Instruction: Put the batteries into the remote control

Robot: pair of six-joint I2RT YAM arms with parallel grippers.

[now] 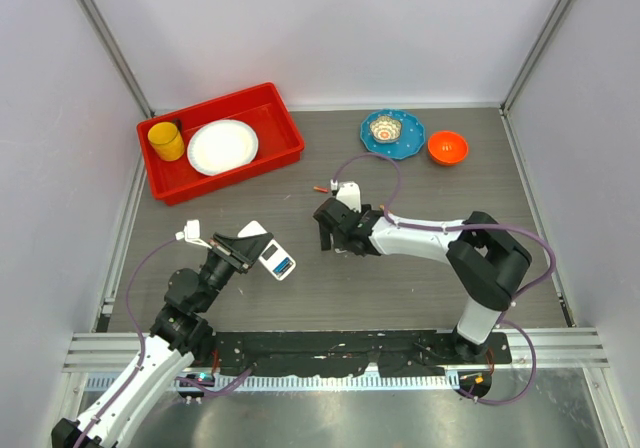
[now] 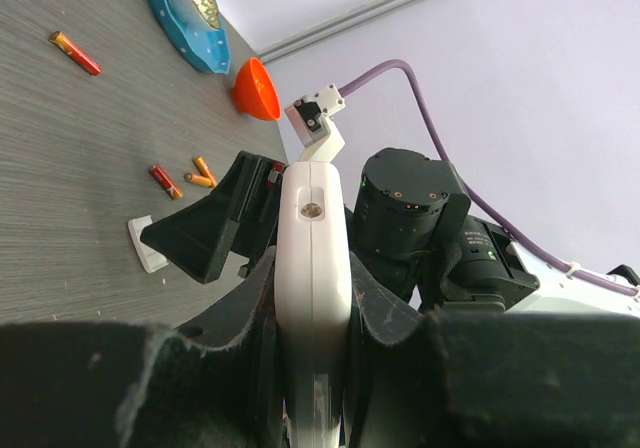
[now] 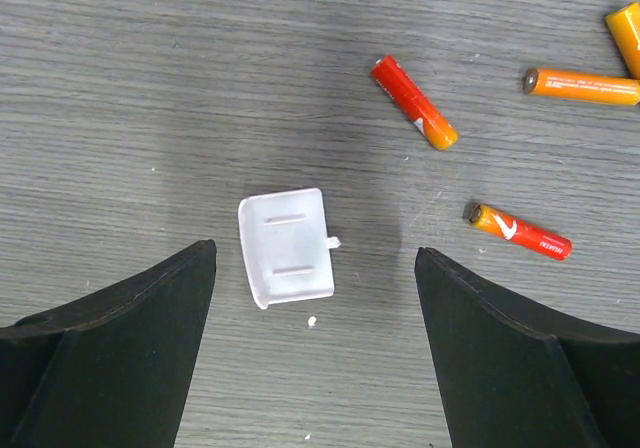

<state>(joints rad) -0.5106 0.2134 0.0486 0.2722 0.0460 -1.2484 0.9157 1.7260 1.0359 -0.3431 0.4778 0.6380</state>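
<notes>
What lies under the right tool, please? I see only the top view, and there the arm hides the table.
Observer: The right tool is open above a small white cover, which lies flat and untouched.
Operator: Are batteries near to it?
Observer: Yes. Four batteries lie to one side of the cover, all apart from it; the frame edge cuts one.
Operator: How does the left tool hold the remote?
Observer: The left tool is shut on the remote, whose narrow edge faces the wrist camera.
</notes>
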